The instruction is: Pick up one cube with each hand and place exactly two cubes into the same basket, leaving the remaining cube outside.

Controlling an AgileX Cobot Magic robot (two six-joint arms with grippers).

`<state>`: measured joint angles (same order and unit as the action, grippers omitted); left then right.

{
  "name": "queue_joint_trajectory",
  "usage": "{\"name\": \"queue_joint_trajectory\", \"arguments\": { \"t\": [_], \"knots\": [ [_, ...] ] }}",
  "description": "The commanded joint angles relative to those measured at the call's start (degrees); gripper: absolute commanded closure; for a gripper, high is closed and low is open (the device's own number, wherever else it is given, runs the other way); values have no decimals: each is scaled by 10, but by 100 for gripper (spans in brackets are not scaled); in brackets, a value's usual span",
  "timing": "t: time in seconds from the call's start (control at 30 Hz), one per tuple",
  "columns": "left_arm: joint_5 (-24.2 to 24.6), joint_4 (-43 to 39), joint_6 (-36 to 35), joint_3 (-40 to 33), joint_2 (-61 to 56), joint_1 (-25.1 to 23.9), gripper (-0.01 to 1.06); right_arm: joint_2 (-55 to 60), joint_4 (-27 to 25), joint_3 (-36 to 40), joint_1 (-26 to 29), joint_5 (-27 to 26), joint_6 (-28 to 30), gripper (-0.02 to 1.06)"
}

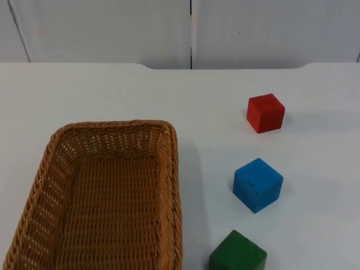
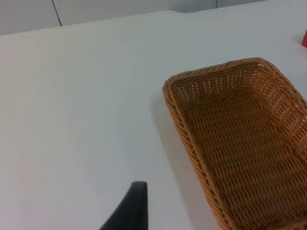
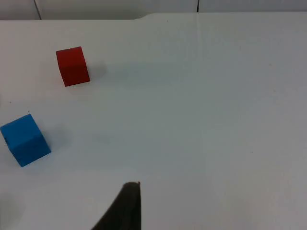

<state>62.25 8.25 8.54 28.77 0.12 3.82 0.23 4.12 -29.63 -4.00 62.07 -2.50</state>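
Observation:
A brown woven basket (image 1: 112,125) lies empty at the table's front left; its rim (image 2: 216,72) is also in the left wrist view. Three cubes stand in a row to its right: red (image 1: 265,112) farthest back, blue (image 1: 257,184) in the middle, green (image 1: 238,253) at the front edge. In the right wrist view the red cube (image 3: 72,65) and the blue cube (image 3: 25,139) rest on the table. My left gripper (image 2: 132,211) hangs over bare table beside the basket. My right gripper (image 3: 125,208) hangs over bare table, well apart from the cubes.
The white table (image 1: 84,90) runs back to the grey partition wall (image 1: 112,28). Open table surface lies behind the basket and between the basket and the cubes.

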Motion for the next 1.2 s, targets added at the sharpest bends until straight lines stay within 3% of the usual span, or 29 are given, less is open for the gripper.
{"name": "queue_joint_trajectory", "arguments": {
  "t": [0.0,1.17],
  "knots": [
    [-6,16,-5,-3,-1,1,0,-2,0,2,3,-3,4,-1],
    [-12,41,-5,1,-1,1,0,-2,2,1,3,-5,6,-1]
  ]
}}
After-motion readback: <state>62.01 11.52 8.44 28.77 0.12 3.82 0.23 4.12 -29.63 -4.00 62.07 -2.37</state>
